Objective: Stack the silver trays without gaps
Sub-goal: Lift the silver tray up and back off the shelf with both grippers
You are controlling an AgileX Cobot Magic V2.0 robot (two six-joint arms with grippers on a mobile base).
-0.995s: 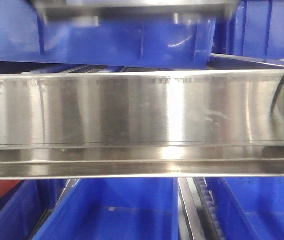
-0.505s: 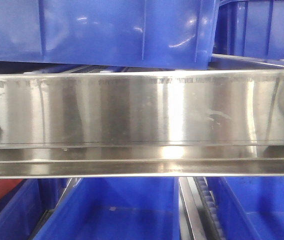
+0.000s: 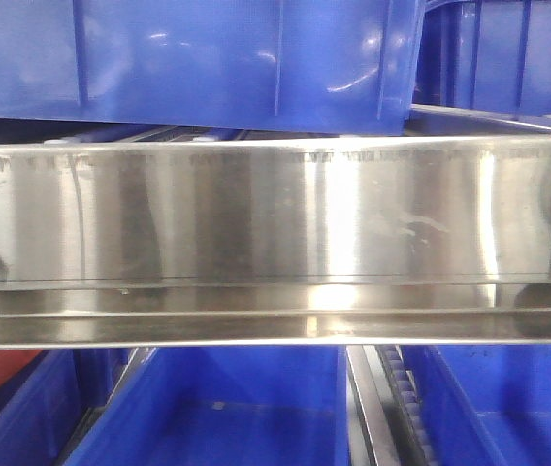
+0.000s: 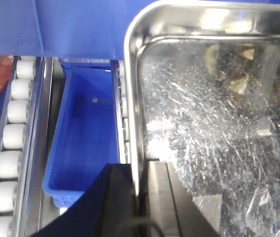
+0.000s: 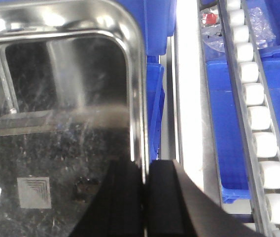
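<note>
One silver tray is held between both grippers. In the left wrist view the silver tray (image 4: 204,123) fills the right side, shiny and scratched, and my left gripper (image 4: 141,197) is shut on its left rim. In the right wrist view the same tray (image 5: 56,123) fills the left side, and my right gripper (image 5: 145,197) is shut on its right rim. The tray hangs above blue bins and roller tracks. No second tray shows. Neither the tray nor the grippers show in the front view.
The front view shows a long brushed-steel shelf rail (image 3: 275,214), with blue bins above (image 3: 208,58) and below (image 3: 227,417). A blue bin (image 4: 88,133) and white rollers (image 4: 14,113) lie under the tray's left side. Rollers (image 5: 258,118) and a bin (image 5: 228,123) lie to its right.
Earlier the tray's blurred edge and a dark cable showed at the top and right of the front view. Both have left that view.
</note>
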